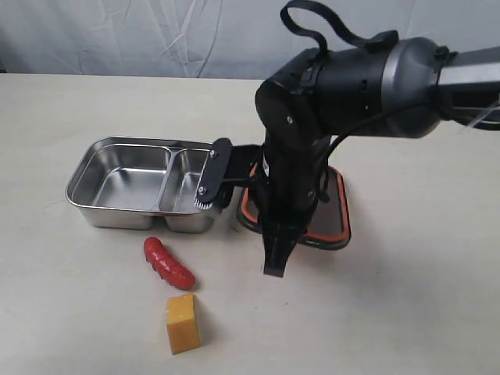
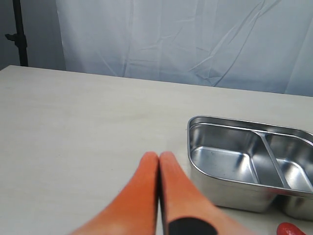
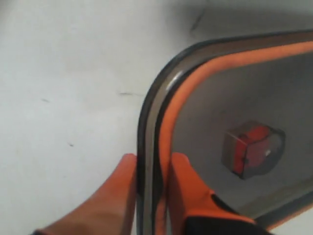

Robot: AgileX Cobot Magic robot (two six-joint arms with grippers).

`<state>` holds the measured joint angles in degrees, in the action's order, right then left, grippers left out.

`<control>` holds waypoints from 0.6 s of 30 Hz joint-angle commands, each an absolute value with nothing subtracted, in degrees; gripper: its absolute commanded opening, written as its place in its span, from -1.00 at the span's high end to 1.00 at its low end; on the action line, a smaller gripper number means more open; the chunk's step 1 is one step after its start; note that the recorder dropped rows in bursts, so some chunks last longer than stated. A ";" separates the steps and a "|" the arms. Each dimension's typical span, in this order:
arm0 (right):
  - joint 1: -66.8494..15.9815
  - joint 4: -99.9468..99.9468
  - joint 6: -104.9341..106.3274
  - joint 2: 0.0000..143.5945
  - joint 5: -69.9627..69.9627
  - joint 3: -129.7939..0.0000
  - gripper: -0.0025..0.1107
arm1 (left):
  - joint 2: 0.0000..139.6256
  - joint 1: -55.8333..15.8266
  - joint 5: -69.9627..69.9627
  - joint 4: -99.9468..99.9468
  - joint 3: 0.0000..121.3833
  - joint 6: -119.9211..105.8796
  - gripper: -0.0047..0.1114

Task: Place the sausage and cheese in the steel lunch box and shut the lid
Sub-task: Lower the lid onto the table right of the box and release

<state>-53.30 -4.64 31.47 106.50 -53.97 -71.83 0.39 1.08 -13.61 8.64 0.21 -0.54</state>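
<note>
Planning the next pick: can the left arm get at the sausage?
Probably yes: the sausage lies uncovered on the table beside the steel lunch box, though the left tool is shut and must open first.

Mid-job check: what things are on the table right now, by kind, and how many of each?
sausage: 1
cheese: 1
lunch box: 1
lid: 1
Total: 4
</note>
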 commanded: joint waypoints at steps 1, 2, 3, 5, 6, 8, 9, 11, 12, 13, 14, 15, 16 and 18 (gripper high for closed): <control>-54.74 -2.49 31.18 106.55 -51.89 -68.74 0.97 | 0.00 1.08 -13.26 8.30 0.00 -0.41 0.92; -54.77 -1.34 31.18 106.55 -51.61 -68.47 0.97 | 0.00 1.08 -13.26 8.30 0.00 -0.41 0.92; -54.77 0.00 31.18 106.55 -50.81 -68.25 0.97 | 0.00 1.08 -13.26 8.30 0.00 -0.41 0.92; -54.77 1.86 31.18 106.55 -50.31 -68.25 0.97 | 0.00 1.08 -13.26 8.30 0.00 -0.41 0.92; -54.77 2.07 31.18 106.55 -50.15 -68.25 0.97 | 0.00 1.08 -13.26 8.30 0.00 -0.41 0.92; -54.77 3.61 31.18 106.55 -49.71 -68.25 0.97 | 0.00 1.08 -13.26 8.30 0.00 -0.41 0.92; -54.77 4.31 31.18 106.55 -49.71 -68.25 0.97 | 0.00 1.08 -13.26 8.30 0.00 -0.41 0.92; -54.77 5.06 31.29 106.55 -49.71 -68.25 0.97 | 0.00 1.08 -13.26 8.30 0.00 -0.41 0.92; -54.77 5.06 31.29 106.55 -49.71 -68.25 0.97 | 0.00 1.08 -13.26 8.30 0.00 -0.41 0.92; -54.77 5.06 31.29 106.55 -49.71 -68.25 0.97 | 0.00 1.08 -13.26 8.30 0.00 -0.41 0.92; -54.77 5.06 31.29 106.55 -49.71 -68.25 0.97 | 0.00 1.08 -13.26 8.30 0.00 -0.41 0.92; -54.77 5.06 31.29 106.55 -49.71 -68.25 0.97 | 0.00 1.08 -13.26 8.30 0.00 -0.41 0.92; -54.77 5.03 31.29 106.55 -49.82 -68.25 0.97 | 0.00 1.08 -13.26 8.30 0.00 -0.41 0.92; -54.77 5.03 31.29 106.55 -50.29 -68.25 0.92 | 0.00 1.08 -13.26 8.30 0.00 -0.41 0.92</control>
